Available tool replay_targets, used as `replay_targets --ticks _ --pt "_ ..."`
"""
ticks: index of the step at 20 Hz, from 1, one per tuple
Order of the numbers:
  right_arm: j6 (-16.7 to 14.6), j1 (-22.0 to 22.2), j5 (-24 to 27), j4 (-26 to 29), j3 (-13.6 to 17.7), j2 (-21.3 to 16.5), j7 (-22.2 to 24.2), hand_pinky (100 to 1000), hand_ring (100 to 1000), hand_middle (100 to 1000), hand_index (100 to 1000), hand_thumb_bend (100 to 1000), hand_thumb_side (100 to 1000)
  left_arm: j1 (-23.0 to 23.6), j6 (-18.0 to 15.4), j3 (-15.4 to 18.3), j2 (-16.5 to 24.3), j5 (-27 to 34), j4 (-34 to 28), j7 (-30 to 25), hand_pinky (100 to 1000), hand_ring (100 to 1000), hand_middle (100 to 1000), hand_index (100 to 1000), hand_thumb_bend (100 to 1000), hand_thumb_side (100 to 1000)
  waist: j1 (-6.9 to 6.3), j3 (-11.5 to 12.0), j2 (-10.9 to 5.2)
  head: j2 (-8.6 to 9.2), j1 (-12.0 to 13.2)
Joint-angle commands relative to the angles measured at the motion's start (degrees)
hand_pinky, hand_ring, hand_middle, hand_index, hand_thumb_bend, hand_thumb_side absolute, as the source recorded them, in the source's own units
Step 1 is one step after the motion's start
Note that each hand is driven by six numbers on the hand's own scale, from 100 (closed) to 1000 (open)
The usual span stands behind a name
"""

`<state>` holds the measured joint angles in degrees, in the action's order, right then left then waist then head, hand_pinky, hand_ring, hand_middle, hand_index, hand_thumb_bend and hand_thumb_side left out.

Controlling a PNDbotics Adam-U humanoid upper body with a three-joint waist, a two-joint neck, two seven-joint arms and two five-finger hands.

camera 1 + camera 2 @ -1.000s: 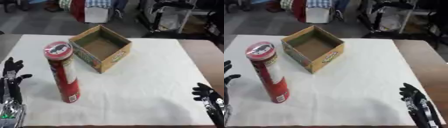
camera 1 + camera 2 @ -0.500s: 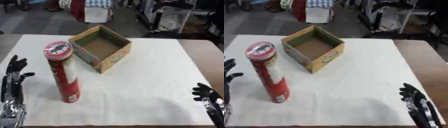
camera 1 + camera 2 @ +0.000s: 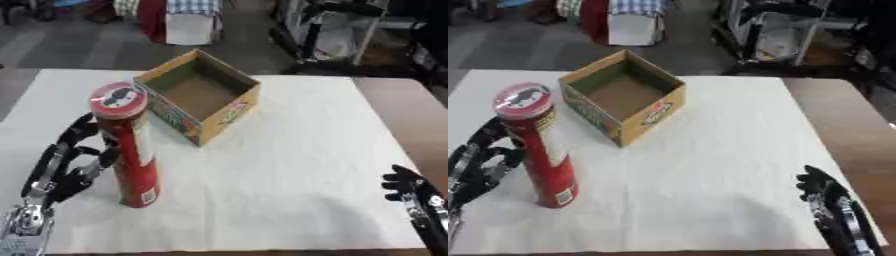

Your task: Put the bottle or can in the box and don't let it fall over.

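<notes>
A tall red can (image 3: 129, 150) stands upright on the white cloth (image 3: 289, 165) that covers the table, in the near left part of the sheet. Its round lid is red with a dark printed mark, and a pale label patch shows low on its side. The can is outside the box, not in it.

Just behind and to the right of the can sits an open cardboard box (image 3: 203, 100), turned so that one corner points toward the robot. Its top flaps are absent or folded away, and the inside shows only bare brown cardboard floor and green walls; nothing lies in it. The outer walls carry green, yellow and red print. The top of the can overlaps the box's near left wall in the view, and whether the two touch cannot be told.

The left hand (image 3: 70, 165) comes up from the lower left corner and is right beside the can's left side at about mid height. Its fingers are spread and only slightly bent, released rather than closed round the can; the thumb points toward the can's body, very near it, and contact cannot be confirmed.

The right hand (image 3: 824, 192) hovers at the right edge of the cloth, well apart from both can and box, fingers relaxed and pointing up, holding nothing.

To the right of the cloth a strip of brown table top (image 3: 411, 115) is bare.
</notes>
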<state>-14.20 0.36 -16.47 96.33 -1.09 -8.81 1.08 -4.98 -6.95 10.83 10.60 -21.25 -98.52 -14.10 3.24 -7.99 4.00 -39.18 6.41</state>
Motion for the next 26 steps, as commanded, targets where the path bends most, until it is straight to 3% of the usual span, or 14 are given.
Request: replay_targets --ticks 1,4,6,15,24,26 --pt "-0.01 -0.43 -0.30 0.74 0.27 -0.55 -0.11 677 742 722 881 100 906 -0.40 -0.80 -0.91 0.63 -0.12 -0.85 -0.86 679 901 817 1000 827 782 -0.18 -0.11 -0.35 0.39 -0.16" --pt "-0.01 -0.45 -0.30 0.73 0.29 -0.58 -0.11 677 742 721 881 100 906 -0.31 -1.76 -0.76 0.64 1.29 -1.11 -0.74 679 902 818 1000 973 838 -0.22 -0.10 -0.39 0.46 -0.22" --pt "0.00 -0.45 -0.31 0.72 0.31 -0.58 -0.14 677 742 721 881 100 905 -0.17 -2.35 -0.56 0.79 1.64 -1.27 -0.55 686 904 819 1000 1000 854 -0.25 -0.09 -0.41 0.45 -0.27" --pt "-0.05 -0.60 -0.20 0.75 0.13 -0.64 0.01 678 742 721 881 100 903 -0.80 -3.04 -2.44 0.72 -4.59 0.95 1.80 693 897 816 1000 965 844 -0.17 -0.24 -0.41 0.56 -0.21" --pt "-0.11 -0.72 -0.05 0.78 -0.06 -0.67 0.22 678 742 721 881 100 901 -2.20 -4.33 -5.27 1.10 -5.08 4.36 2.06 691 894 811 1000 895 832 -0.13 -0.49 -0.39 0.62 -0.03" --pt "-0.11 -0.73 -0.03 0.77 -0.06 -0.67 0.24 678 742 721 881 100 901 -2.36 -4.30 -5.39 1.12 -4.95 4.97 2.34 690 893 808 1000 836 816 -0.12 -0.52 -0.40 0.66 -0.10"
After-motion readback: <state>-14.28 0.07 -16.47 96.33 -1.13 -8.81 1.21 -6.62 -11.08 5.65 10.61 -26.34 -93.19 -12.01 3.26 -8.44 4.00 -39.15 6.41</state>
